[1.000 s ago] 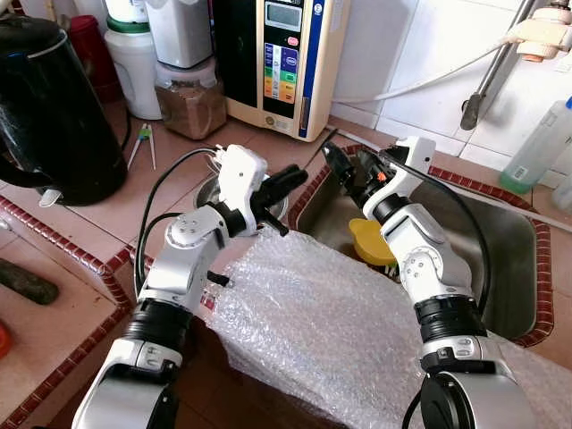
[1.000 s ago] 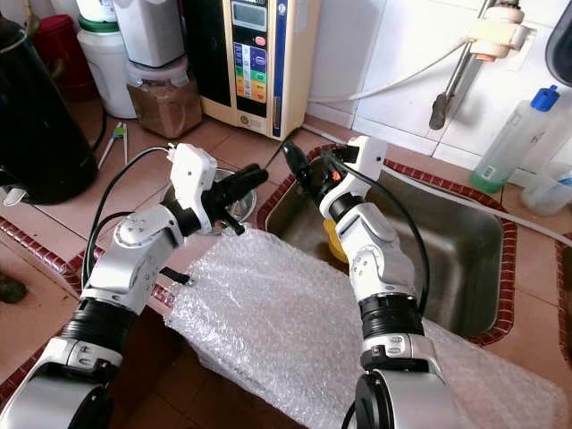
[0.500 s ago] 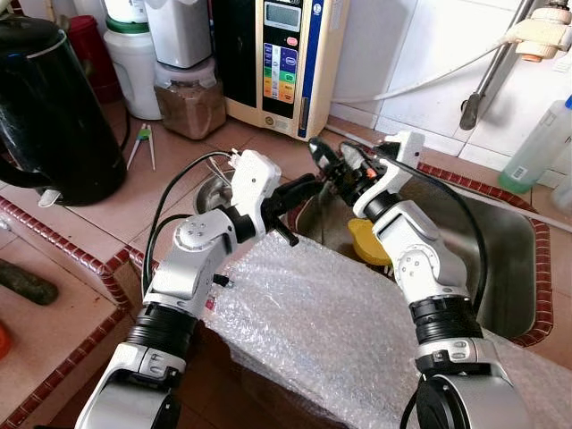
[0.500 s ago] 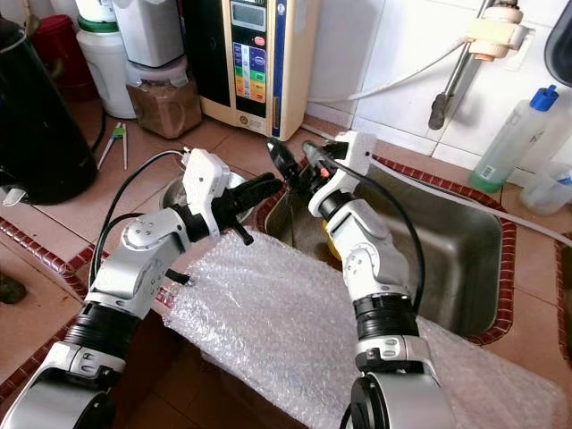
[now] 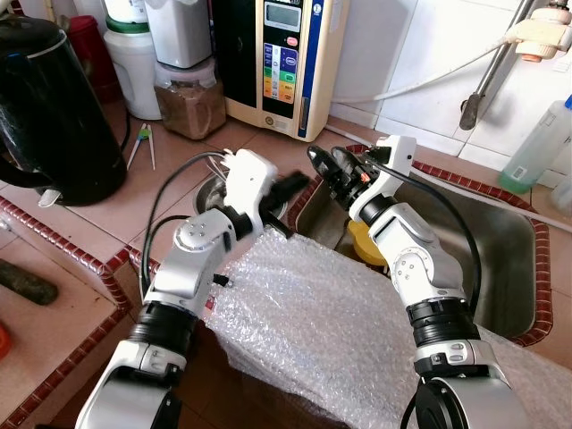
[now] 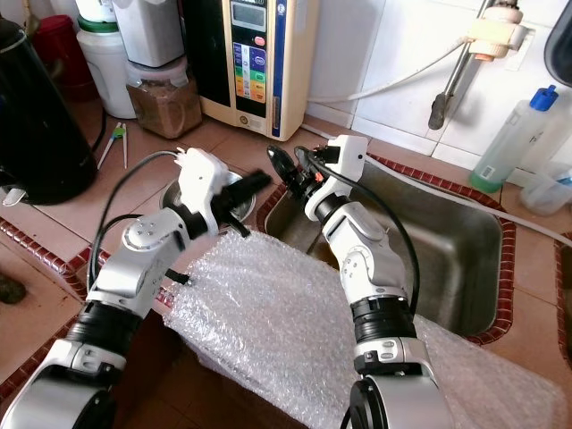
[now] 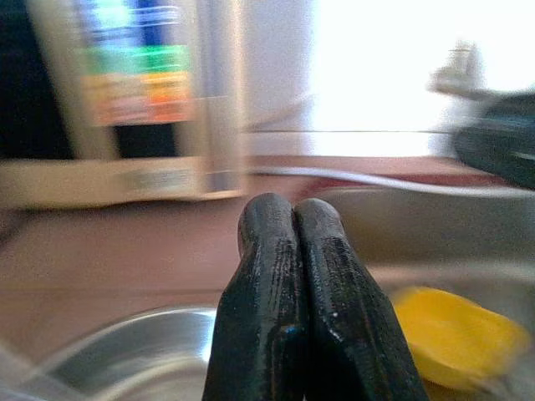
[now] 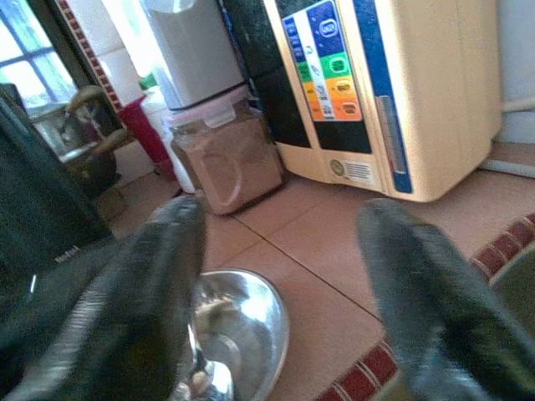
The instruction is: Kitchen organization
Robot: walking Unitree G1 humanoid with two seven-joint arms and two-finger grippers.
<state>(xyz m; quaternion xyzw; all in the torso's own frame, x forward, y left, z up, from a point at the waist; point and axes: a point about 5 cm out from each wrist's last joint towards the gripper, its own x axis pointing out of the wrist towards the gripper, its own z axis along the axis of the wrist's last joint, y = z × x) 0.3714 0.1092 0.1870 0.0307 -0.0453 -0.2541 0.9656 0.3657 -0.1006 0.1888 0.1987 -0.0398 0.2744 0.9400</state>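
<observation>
Left claw [image 7: 294, 242] pressed closed; right claw [image 8: 280, 251] spread over sink's edge

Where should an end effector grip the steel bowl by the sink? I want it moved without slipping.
Probably the steel bowl is best pinched at its thin rim, one finger inside, one outside, coming from above: it sits upright and open, its curved wall too wide to span.

Shiny steel bowl [image 8: 238, 322], crinkly clear bubble wrap [image 5: 322, 322]
</observation>
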